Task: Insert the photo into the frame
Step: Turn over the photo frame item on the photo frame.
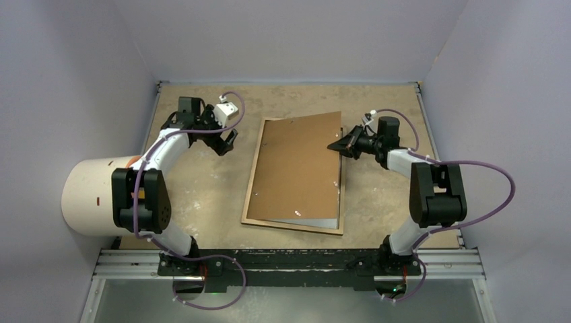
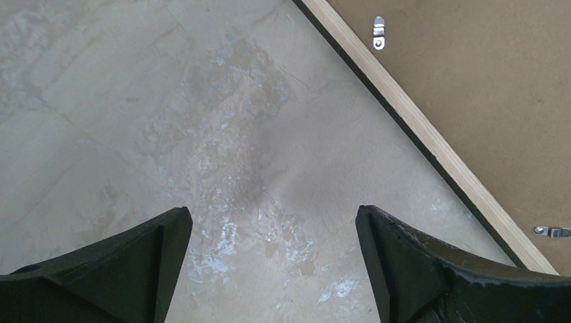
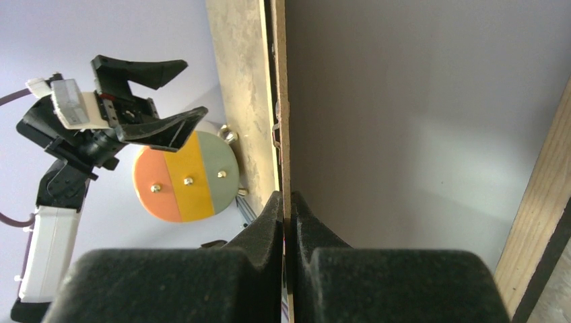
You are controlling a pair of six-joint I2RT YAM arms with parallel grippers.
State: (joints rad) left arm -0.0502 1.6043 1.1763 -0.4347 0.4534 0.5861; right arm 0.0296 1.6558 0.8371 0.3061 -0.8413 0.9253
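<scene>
Right now, backing board [image 1: 299, 168] edge tight between right jaws; left jaws apart, frame [image 2: 424, 128] just beside.

Flat brown backing board [image 1: 299, 168]: matt, fibreboard look. Thin rectangular frame [image 2: 431, 138]: pale bare-wood back. Small silver turn clips [image 2: 379, 32]: shiny metal. Beige tabletop [image 2: 135, 101]: scuffed, matt.

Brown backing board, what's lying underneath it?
A flat pale grey surface inside the thin wood-backed rectangular frame; whether print or bare pane, I cannot tell. The board covers the rest.
</scene>
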